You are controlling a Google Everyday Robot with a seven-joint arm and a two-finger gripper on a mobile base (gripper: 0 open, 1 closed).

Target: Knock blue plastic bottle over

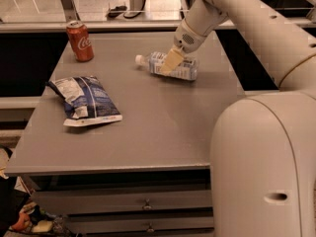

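Note:
The blue plastic bottle (pixel 170 66) lies on its side on the grey table (pixel 148 127) at the back right. Its white cap points left and its label faces up. My gripper (pixel 169 62) hangs from the white arm that reaches in from the upper right. Its pale fingers rest over the middle of the bottle.
A red Coca-Cola can (pixel 80 41) stands upright at the back left corner. A blue-and-white snack bag (pixel 85 100) lies flat on the left side. My white base (pixel 266 167) fills the lower right, beside the table's right edge. Drawers sit under the front edge.

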